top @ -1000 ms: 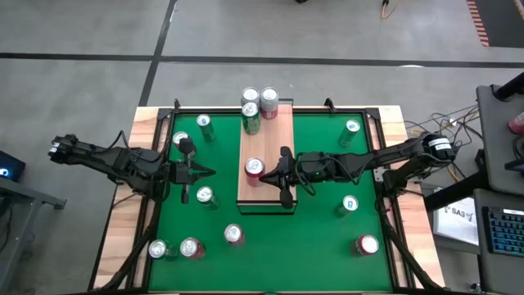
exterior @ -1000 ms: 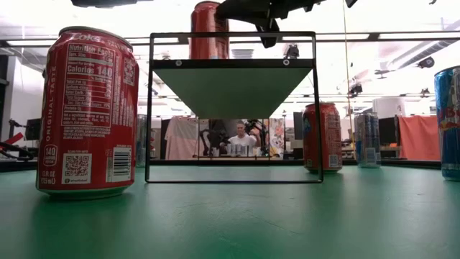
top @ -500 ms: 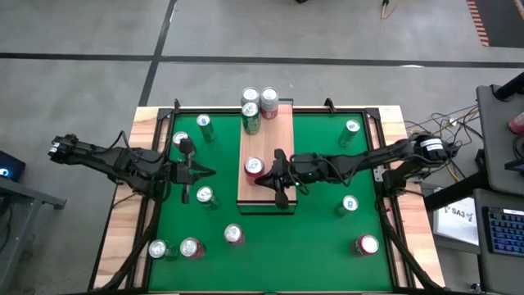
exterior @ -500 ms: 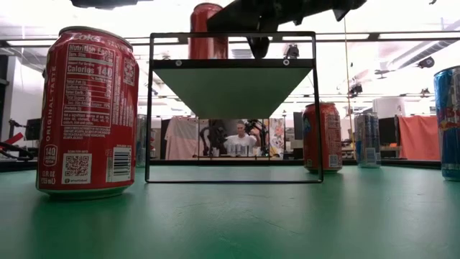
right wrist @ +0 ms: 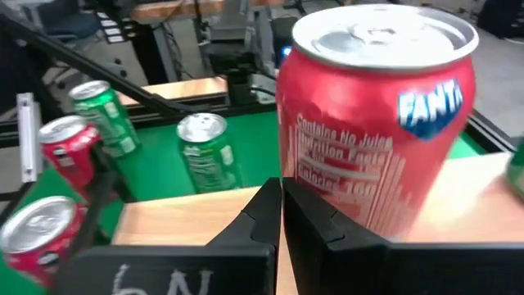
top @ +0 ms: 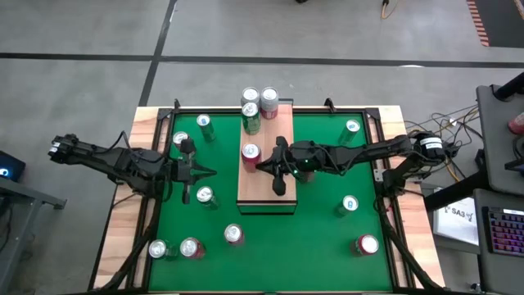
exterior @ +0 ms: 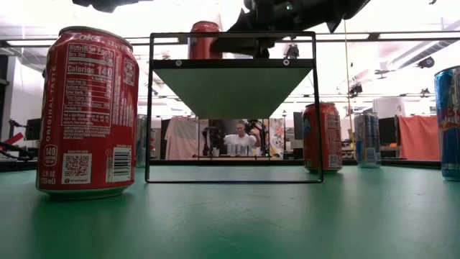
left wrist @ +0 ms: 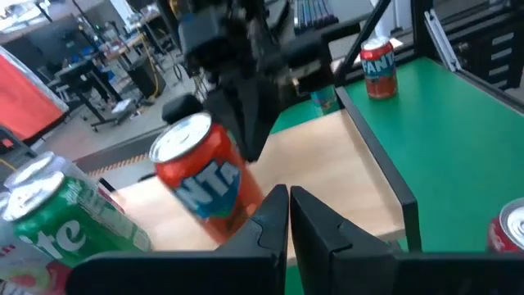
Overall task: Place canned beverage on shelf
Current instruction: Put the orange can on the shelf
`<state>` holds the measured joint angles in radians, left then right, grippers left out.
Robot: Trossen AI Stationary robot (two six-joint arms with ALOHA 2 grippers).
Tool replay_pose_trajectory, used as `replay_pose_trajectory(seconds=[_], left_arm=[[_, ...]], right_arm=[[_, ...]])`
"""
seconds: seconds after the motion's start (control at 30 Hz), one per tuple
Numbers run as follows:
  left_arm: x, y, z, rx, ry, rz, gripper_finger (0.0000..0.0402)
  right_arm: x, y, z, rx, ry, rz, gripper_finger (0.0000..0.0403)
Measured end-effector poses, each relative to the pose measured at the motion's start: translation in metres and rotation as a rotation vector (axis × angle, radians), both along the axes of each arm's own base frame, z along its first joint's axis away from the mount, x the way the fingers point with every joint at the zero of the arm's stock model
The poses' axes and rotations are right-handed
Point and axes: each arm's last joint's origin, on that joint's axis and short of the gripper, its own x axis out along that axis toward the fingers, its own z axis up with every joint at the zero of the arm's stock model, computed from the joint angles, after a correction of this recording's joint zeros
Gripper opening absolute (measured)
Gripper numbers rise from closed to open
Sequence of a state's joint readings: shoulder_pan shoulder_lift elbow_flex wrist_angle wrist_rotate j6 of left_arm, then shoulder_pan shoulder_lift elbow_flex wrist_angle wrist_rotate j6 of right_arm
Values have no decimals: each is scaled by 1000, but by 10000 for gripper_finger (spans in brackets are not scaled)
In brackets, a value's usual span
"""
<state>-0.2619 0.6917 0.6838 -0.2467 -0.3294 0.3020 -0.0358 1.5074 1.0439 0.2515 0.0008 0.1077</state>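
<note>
Red can point(top: 250, 153) is stood upright on the shelf point(top: 266, 195), centre of the high view, in the board's upper-middle part and toward its left edge. So the task's thing is already on the board, not on the green mat point(top: 327, 238). Right gripper point(top: 264, 162) is reached in from the right of the frame and is clenched on nothing. In the right wrist view its tips appear pressed to the can's lower side, though contact cannot be confirmed. The closed fingers are judged to be used as a pusher, so that the can is slid up toward the green can point(top: 252, 120) and its neighbours at the board's top end and the bare lower half is left free for more. Left gripper point(top: 206, 172) is held clenched and empty over the mat left of the shelf, kept clear of the right arm's reach. Other loose cans are scattered on the mat and not yet shelved.
</note>
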Motion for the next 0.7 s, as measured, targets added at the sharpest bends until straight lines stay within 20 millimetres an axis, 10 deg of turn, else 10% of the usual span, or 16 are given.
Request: replay_pose_trajectory(seconds=[0.7], left_arm=[[-10,-1,-8,-2,-41,-143,0]], right_arm=[[0,-5,1,69,-7,-38,9]])
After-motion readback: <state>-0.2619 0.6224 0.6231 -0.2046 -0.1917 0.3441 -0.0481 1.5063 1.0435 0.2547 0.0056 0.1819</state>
